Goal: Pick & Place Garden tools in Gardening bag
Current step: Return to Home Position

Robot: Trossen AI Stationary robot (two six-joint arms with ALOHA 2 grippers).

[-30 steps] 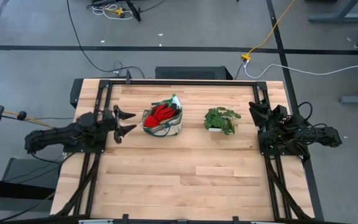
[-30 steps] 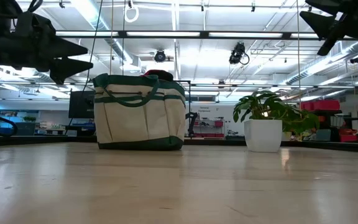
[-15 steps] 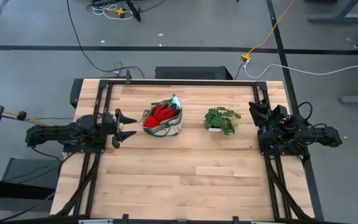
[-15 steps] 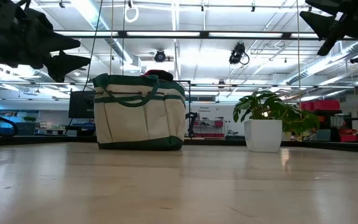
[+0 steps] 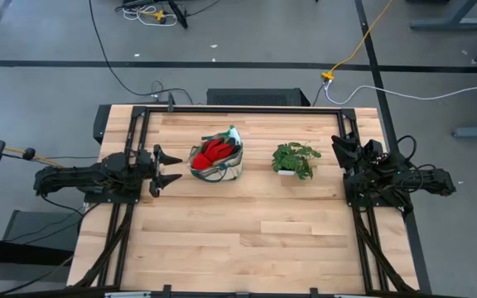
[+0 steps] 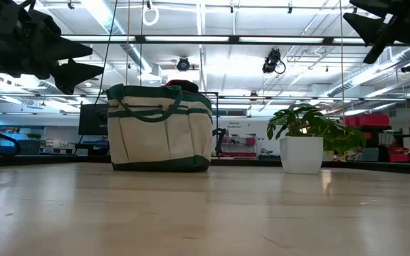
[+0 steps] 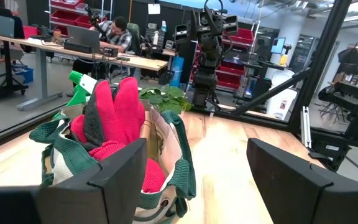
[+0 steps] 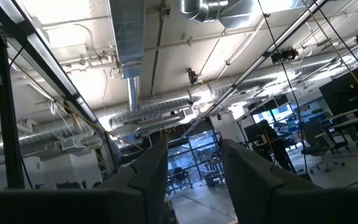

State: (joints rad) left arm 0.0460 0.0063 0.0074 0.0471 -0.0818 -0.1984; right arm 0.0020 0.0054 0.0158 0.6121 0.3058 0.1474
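Note:
The cream gardening bag [image 5: 217, 161] with dark green trim stands on its base on the table, left of centre; it also shows in the low view [image 6: 160, 128]. Red gloves [image 7: 110, 118] and a green spray bottle [image 5: 232, 134] stick out of its top. My left gripper [image 5: 167, 167] is open and empty, raised just left of the bag. My right gripper [image 5: 338, 149] is open and empty, raised at the table's right edge, and points up at the ceiling in its wrist view [image 8: 191, 180]. Shears and rakes are hidden.
A leafy plant in a white pot [image 5: 295, 160] stands right of the bag. The near half of the table [image 5: 238, 240] shows bare wood. Black frame rails [image 5: 363, 223] run along both sides. A person sits at a desk [image 7: 114, 34] far behind the table.
My left gripper has moved a little toward the table's near edge and has stayed open. The bag and plant have kept still.

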